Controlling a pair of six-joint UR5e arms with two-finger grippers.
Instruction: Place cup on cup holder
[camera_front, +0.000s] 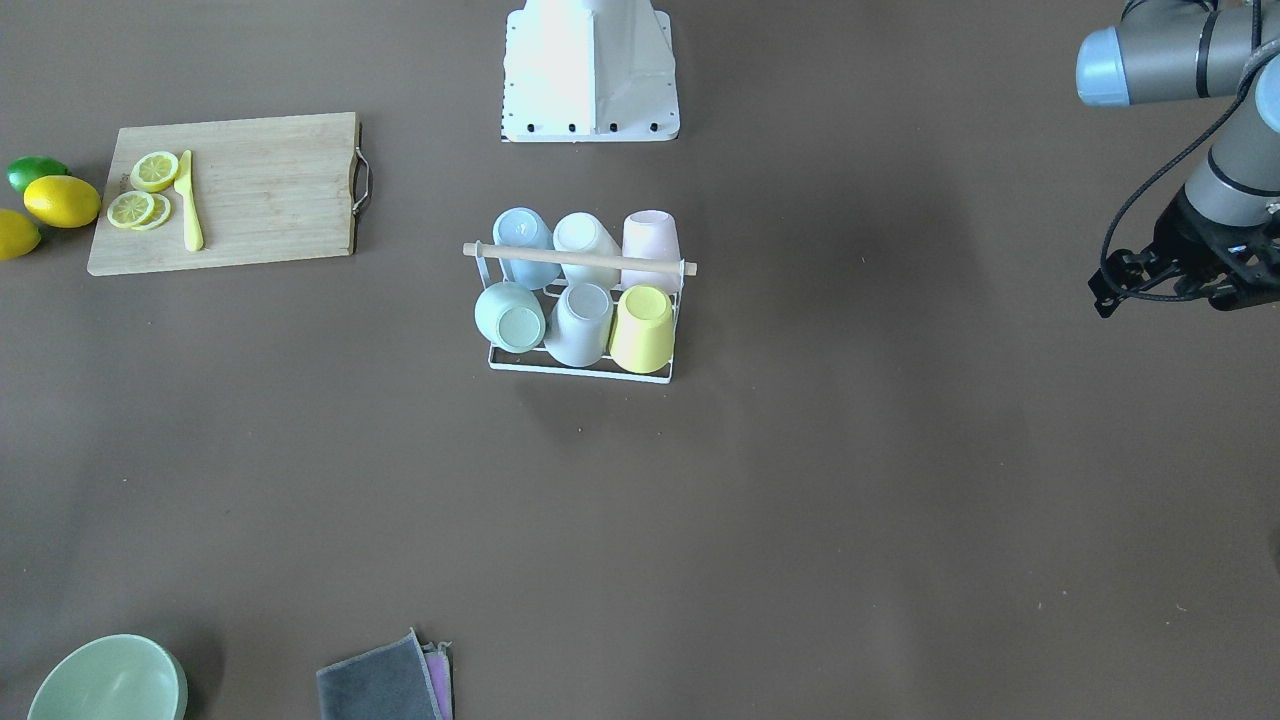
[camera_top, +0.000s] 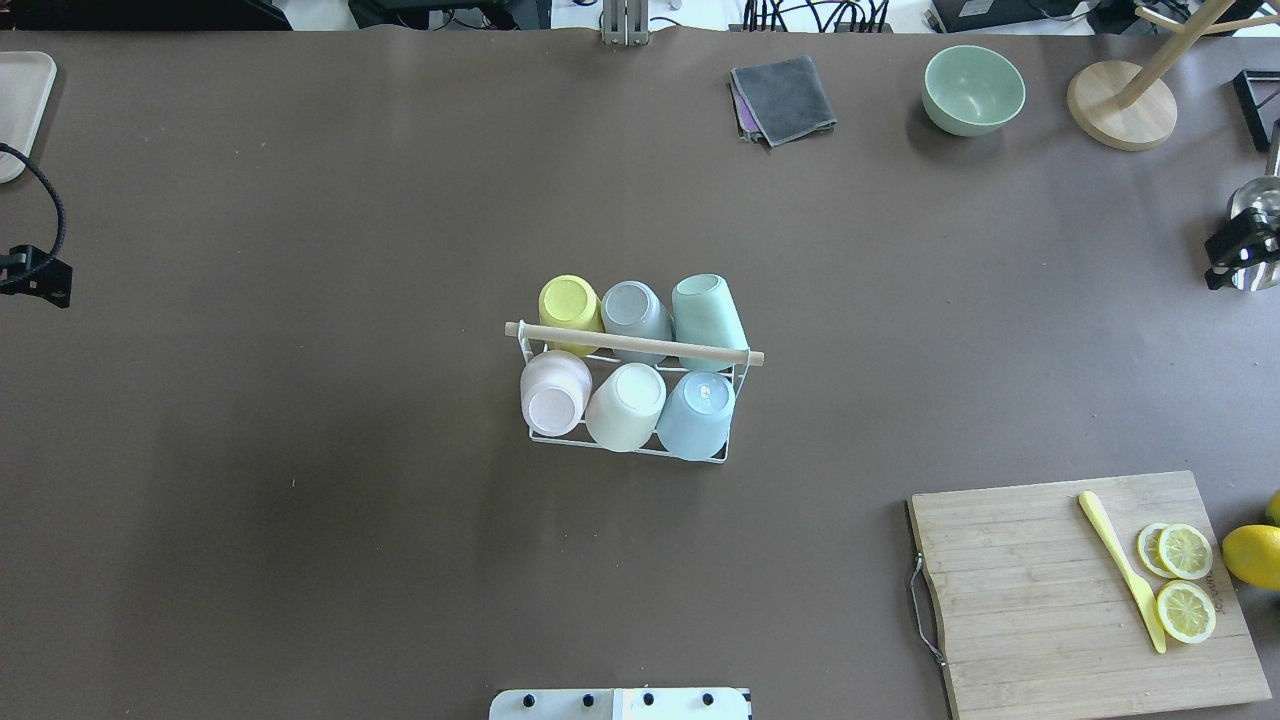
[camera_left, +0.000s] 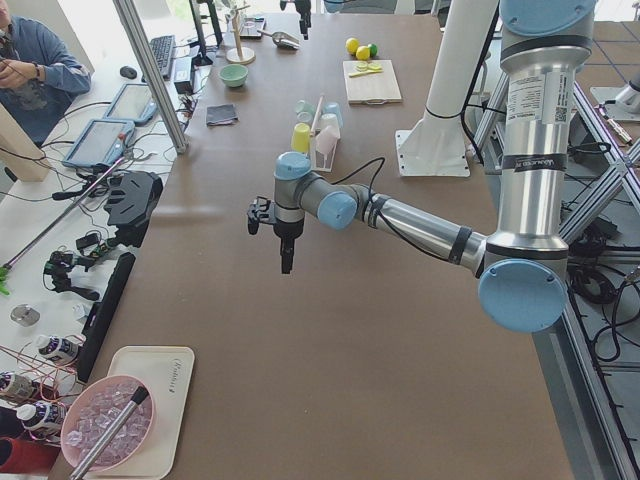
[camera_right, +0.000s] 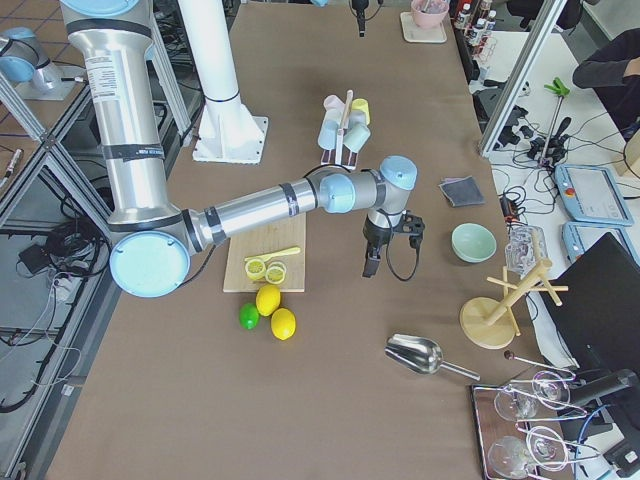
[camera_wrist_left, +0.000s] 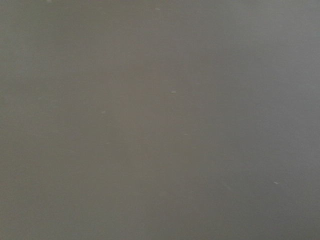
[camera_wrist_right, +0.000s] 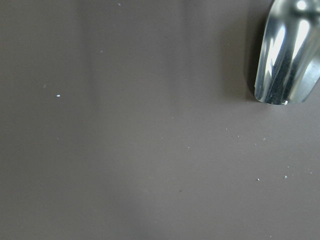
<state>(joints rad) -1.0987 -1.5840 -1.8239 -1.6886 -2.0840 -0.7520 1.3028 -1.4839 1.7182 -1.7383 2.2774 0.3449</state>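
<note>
The cup holder, a white wire rack with a light wooden rod across its top, stands at the table's middle and also shows in the front-facing view. Six cups hang on it upside down: yellow, grey, mint, pink, white and blue. My left gripper hangs over bare table far to the rack's left. My right gripper hangs far to the rack's right, near the metal scoop. Both point down and I cannot tell whether they are open or shut. Neither wrist view shows fingers.
A wooden cutting board with lemon slices and a yellow knife lies at the near right, with lemons beside it. A green bowl, grey cloth, wooden stand and metal scoop are at the far right.
</note>
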